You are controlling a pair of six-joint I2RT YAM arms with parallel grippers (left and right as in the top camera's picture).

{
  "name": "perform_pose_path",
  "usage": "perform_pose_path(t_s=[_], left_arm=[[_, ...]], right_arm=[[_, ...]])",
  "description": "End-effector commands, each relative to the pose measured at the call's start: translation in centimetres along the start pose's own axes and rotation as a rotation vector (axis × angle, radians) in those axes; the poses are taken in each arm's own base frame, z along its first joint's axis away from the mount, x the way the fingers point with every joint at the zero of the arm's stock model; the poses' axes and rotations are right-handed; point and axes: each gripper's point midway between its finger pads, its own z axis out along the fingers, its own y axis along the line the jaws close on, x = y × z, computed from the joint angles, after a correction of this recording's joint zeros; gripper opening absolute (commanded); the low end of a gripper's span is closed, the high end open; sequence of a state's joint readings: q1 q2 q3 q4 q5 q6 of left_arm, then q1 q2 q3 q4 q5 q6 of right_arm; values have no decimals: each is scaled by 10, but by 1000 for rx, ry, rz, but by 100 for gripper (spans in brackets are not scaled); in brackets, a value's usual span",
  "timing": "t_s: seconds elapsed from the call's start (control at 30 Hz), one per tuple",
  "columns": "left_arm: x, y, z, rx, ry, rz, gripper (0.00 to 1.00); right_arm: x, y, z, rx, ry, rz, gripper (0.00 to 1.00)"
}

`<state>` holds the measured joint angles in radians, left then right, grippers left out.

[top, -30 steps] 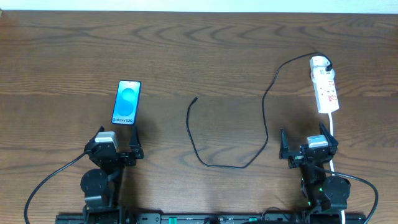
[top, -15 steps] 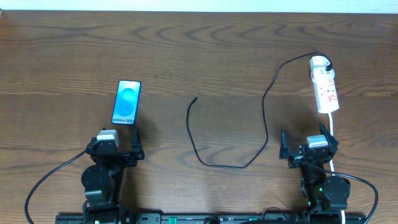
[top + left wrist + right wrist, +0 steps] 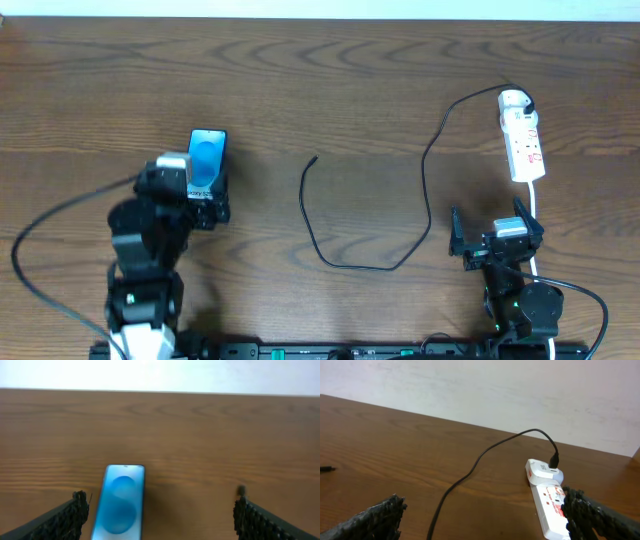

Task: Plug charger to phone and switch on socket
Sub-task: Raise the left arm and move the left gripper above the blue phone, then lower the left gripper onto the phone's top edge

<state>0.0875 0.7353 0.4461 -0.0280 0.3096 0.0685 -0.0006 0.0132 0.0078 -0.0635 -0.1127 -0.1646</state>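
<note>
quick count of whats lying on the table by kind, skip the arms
phone: 1
black charger cable: 1
white power strip: 1
total: 3

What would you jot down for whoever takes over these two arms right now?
Left pincer: open, empty, over the phone's near end.
Right pincer: open, empty, short of the socket.
Charger: white plug sits in the socket's far end; small tip lies free on the table, apart from the phone.
Done: nothing gripped.
Left: tip into phone, switch socket on; switch state unreadable.
</note>
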Motion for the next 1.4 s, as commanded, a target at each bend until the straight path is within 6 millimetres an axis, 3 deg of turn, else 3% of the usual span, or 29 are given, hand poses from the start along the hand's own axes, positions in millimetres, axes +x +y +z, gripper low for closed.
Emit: perform_pose_path(t_s=[0.0, 0.37, 0.47, 0.67, 0.87, 1.37], left_arm=[[-20, -17, 12, 117, 40, 14, 94], [-44, -9, 51, 142, 333, -11, 94], [-59, -4, 58, 137, 399, -22, 94], [-77, 21, 75, 38, 568, -2, 94], [-76, 39, 85, -37, 639, 27, 94], [-62, 38, 88, -32, 685, -17, 94]], right_arm=[[1, -1, 0, 1, 3, 15, 99], [1, -1, 0, 1, 3, 15, 99], [1, -1, 0, 1, 3, 15, 99], [1, -1, 0, 1, 3, 15, 99], [1, -1, 0, 1, 3, 15, 99], [1, -1, 0, 1, 3, 15, 99]])
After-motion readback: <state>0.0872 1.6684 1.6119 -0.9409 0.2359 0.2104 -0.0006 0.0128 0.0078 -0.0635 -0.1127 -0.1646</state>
